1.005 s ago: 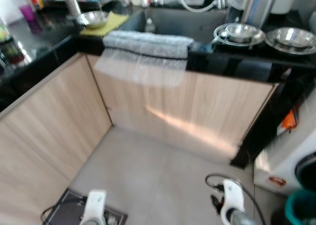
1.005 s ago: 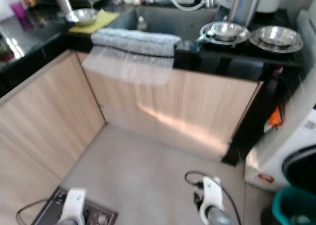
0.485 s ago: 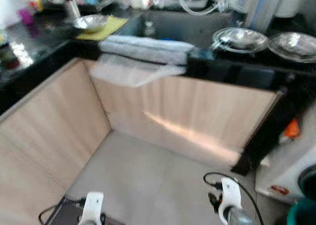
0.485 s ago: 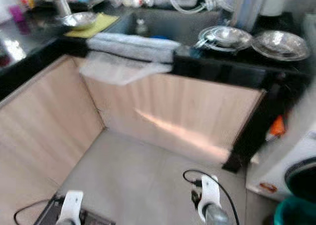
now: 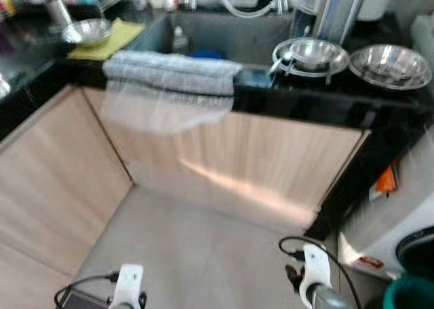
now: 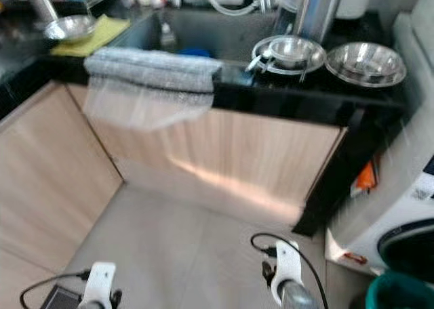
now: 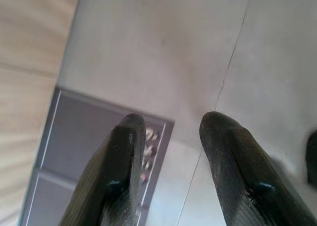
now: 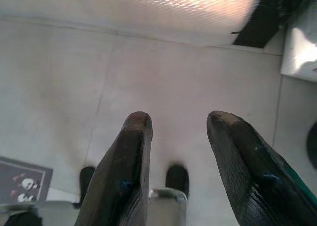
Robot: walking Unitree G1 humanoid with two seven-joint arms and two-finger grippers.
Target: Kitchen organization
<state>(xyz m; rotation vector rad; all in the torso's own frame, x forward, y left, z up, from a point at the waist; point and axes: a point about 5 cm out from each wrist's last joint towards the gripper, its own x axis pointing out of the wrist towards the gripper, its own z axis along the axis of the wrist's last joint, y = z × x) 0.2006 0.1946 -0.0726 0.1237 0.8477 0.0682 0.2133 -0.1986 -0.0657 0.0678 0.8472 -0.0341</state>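
Both arms hang idle; left gripper (image 7: 171, 137) and right gripper (image 8: 176, 132) fingers spread, empty; approach counter (image 5: 319, 102) squarely, stop near cloth (image 5: 169, 72) draped over its front edge.

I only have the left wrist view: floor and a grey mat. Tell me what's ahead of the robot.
Observer: A black counter with a sink; a grey towel hangs over its edge.
Operator: Give me what's right of the sink.
Observer: A small bowl and a wide bowl, both steel, sit on the counter.
Operator: Report the right tool.
Observer: The right tool is open and empty, over the floor.
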